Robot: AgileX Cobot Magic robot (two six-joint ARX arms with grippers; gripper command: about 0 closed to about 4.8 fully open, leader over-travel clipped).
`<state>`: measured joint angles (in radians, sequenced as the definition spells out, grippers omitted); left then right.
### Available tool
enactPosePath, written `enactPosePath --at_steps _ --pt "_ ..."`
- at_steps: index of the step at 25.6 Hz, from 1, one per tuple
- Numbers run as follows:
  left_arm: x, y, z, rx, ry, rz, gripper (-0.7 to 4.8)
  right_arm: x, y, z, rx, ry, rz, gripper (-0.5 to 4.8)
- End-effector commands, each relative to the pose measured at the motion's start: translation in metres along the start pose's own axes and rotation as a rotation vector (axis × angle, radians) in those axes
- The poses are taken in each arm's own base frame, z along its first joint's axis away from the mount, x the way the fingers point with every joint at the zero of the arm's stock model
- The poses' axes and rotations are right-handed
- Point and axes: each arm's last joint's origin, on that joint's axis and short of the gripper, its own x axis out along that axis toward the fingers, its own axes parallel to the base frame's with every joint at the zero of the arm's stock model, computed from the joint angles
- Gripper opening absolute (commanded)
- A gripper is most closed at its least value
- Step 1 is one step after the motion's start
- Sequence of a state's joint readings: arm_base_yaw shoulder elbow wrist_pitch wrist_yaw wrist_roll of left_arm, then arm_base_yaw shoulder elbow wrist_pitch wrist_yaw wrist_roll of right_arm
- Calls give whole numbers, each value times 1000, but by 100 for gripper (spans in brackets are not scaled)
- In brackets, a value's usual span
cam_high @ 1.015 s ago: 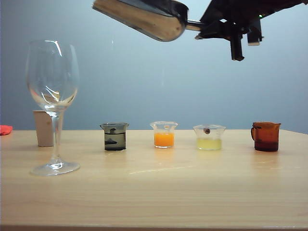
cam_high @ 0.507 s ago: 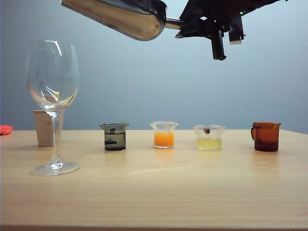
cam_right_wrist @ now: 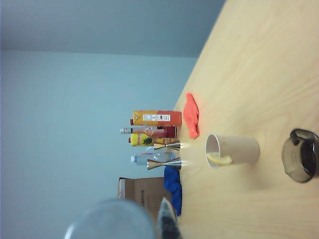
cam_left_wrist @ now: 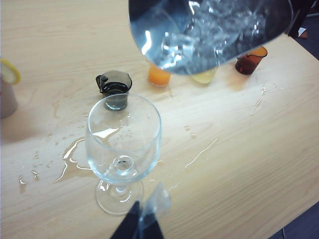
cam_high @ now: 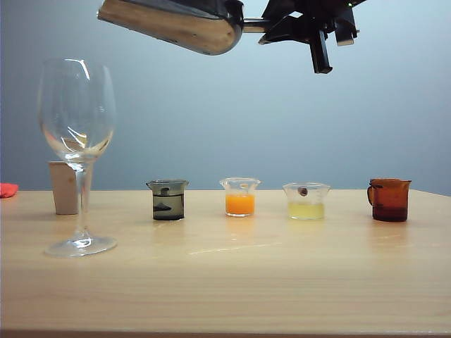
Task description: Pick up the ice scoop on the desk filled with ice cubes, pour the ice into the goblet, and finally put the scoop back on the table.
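- High at 12 o'clock in the exterior view, the ice scoop (cam_high: 176, 22) hangs in the air with its long axis close to level, handle toward 3 o'clock, open mouth toward 9 o'clock and tipped slightly upward.
- The right claw (cam_high: 282, 27) is clenched on the scoop's tubular handle at its 3 o'clock end, well above the desk (cam_high: 225, 282).
- From the left wrist view, the ice cubes (cam_left_wrist: 219, 25) lie heaped inside the scoop's bowl, glassy and whitish, none spilled out.
- The goblet (cam_high: 77, 155) stands upright on the desk at 9 o'clock in the exterior view, empty; the scoop's mouth is above it and just toward 3 o'clock of its rim.
- The left claw (cam_left_wrist: 142, 224) shows only as dark tips and a clear pad near the goblet's foot; it is clenched.
- Behind the goblet runs a row: beige cup (cam_high: 65, 187), dark beaker (cam_high: 168, 200), orange beaker (cam_high: 239, 196), yellow beaker (cam_high: 306, 201) and brown jug (cam_high: 389, 199).
- Streaks of water (cam_left_wrist: 75, 154) wet the desk around the goblet's foot.
- Against the frame a second earlier, scoop and right claw have travelled toward 9 o'clock, closing on the goblet, and the mouth's upward tilt has lessened slightly; everything on the desk is unmoved.
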<state>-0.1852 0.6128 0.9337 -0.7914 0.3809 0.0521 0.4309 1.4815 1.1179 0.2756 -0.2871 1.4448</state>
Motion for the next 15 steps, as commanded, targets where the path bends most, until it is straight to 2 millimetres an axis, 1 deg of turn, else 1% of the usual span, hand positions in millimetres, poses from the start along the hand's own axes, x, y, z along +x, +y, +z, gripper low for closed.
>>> enactPosePath --at_steps 1,7,15 --pt "-1 0 1 2 -6 17 -5 8 10 -4 -21 26 35 -6" --pt "-1 1 0 -2 6 33 -5 15 7 -9 -48 39 26 -6" --pt "-1 1 -1 -3 10 37 -5 15 5 -8 -72 -14 -4 -6"
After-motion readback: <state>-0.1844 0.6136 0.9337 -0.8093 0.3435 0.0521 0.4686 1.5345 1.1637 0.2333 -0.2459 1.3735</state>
